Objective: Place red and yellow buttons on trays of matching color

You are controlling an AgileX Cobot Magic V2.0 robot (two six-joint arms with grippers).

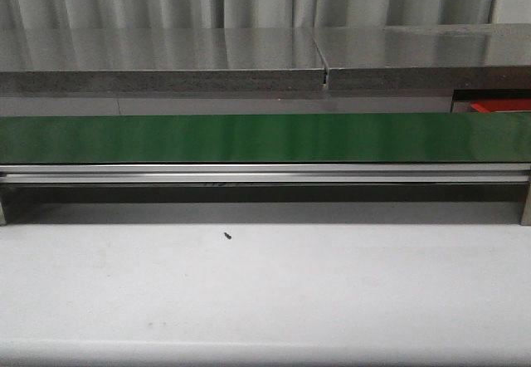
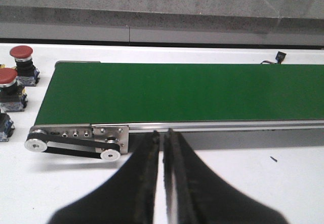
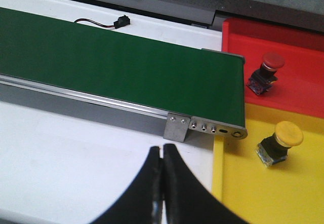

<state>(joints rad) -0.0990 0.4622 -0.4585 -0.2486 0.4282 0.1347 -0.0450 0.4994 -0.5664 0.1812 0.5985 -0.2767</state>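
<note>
You are looking at the green conveyor belt point(image 1: 265, 138) running bare — a red button point(image 3: 265, 71) sitting in the red tray point(image 3: 298, 89), a yellow button point(image 3: 277, 143) in the yellow tray point(image 3: 253, 193), two more red buttons point(image 2: 11, 84) waiting by the belt's far end — left gripper point(image 2: 165, 148) and right gripper point(image 3: 162, 158) both hanging pinched closed, holding nothing.

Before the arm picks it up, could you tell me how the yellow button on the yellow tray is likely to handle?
The yellow button stands upright, its wide domed cap over a narrower block, so it is probably top-heavy and may tip. The smooth cap could slip; the squarer body looks easier to grip.
</note>
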